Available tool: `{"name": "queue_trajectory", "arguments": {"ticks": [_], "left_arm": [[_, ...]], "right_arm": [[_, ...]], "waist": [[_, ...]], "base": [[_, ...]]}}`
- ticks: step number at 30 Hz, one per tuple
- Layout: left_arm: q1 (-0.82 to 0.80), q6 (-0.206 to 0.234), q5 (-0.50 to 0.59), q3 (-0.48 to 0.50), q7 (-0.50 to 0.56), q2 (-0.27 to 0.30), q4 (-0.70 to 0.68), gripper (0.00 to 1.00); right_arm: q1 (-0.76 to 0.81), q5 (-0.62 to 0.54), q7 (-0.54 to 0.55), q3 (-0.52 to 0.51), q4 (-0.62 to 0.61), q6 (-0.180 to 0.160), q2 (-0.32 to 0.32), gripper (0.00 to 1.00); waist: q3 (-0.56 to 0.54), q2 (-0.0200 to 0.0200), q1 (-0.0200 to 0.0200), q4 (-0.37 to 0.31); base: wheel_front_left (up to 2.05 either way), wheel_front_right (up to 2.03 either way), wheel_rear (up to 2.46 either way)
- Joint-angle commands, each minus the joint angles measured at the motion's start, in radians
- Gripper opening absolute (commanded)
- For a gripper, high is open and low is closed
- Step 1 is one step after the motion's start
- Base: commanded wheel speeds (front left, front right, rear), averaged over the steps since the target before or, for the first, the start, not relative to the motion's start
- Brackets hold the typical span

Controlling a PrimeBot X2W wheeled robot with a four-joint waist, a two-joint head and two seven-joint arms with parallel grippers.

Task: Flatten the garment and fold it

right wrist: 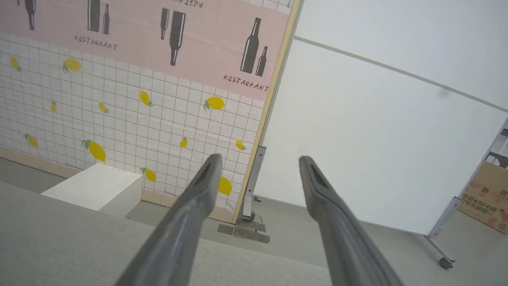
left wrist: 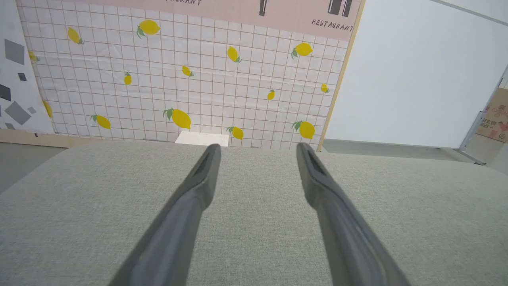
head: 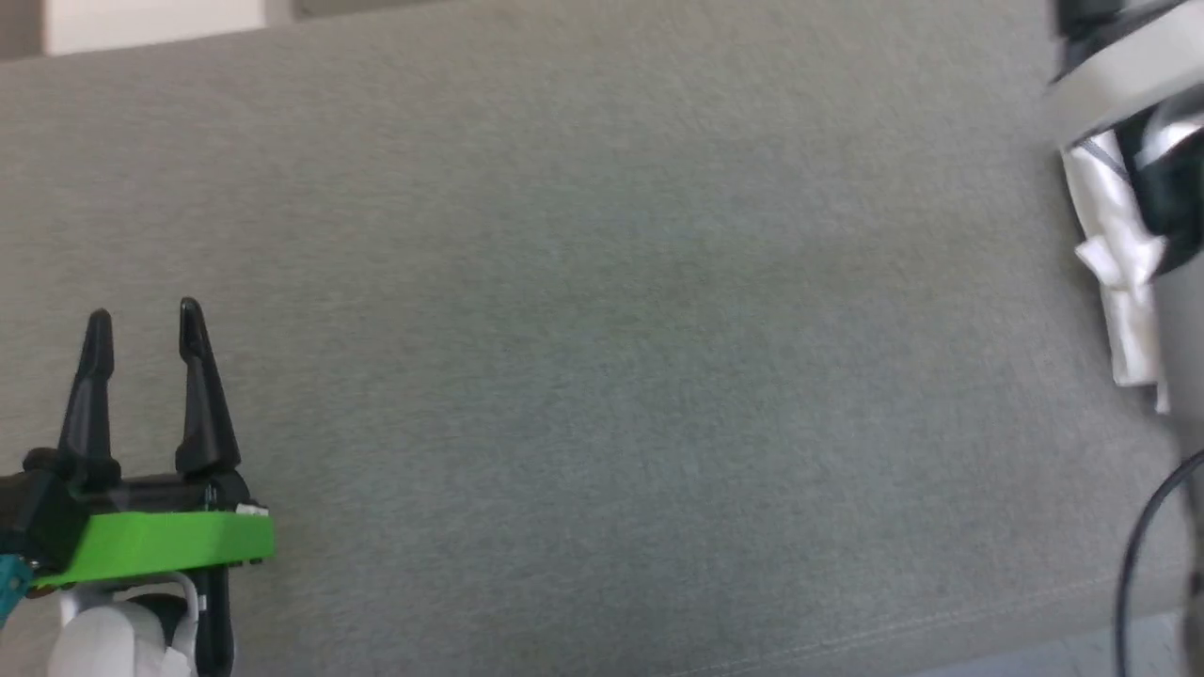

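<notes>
The garment [head: 1117, 244] is a bunched strip of white fabric at the right edge of the head view, beside my pale right arm [head: 1119, 75], which hides part of it. I cannot tell whether it hangs or lies on the grey cloth surface [head: 602, 329]. My left gripper [head: 143, 315] is open at the lower left, far from the garment, with nothing between its fingers. In the left wrist view the left gripper [left wrist: 258, 147] points low across the grey surface. My right gripper [right wrist: 258, 159] is open and empty, aimed past the surface's far edge at the wall.
A lemon-patterned tiled wall [left wrist: 178, 79] stands beyond the surface. A white box [right wrist: 95, 186] sits on the floor by it. A white wheeled panel [right wrist: 377, 159] and a cardboard box [right wrist: 486, 198] stand at the right. A dark cable [head: 1143, 545] hangs at the head view's lower right.
</notes>
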Motion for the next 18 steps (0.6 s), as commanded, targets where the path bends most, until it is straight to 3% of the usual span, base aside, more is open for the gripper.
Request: {"name": "queue_trajectory", "arguments": {"ticks": [1,5,9,18], "left_arm": [[-0.005,0.005,-0.013,-0.002,-0.006,-0.01,0.011,1.0],[-0.026,0.01,-0.02,-0.002,-0.009,-0.031,0.05,1.0],[-0.05,0.021,-0.018,-0.011,-0.01,-0.052,0.097,1.0],[-0.065,0.024,-0.022,-0.035,-0.012,-0.085,0.202,1.0]], "right_arm": [[0.037,-0.001,-0.016,-0.006,-0.02,-0.002,0.034,1.0],[0.14,-0.001,-0.056,-0.057,-0.077,-0.002,0.159,1.0],[0.24,-0.001,-0.092,-0.109,-0.101,-0.002,0.227,1.0],[0.465,0.064,-0.163,-0.131,-0.102,-0.002,0.247,1.0]], "waist": [[-0.108,-0.0001,-0.0001,0.112],[-0.15,-0.0001,-0.0001,0.162],[-0.182,-0.0001,-0.0001,0.199],[-0.239,-0.0001,-0.0001,0.238]], "base": [[0.0,0.0,0.0],[0.0,0.0,0.0],[0.0,0.0,0.0],[0.0,0.0,0.0]]}}
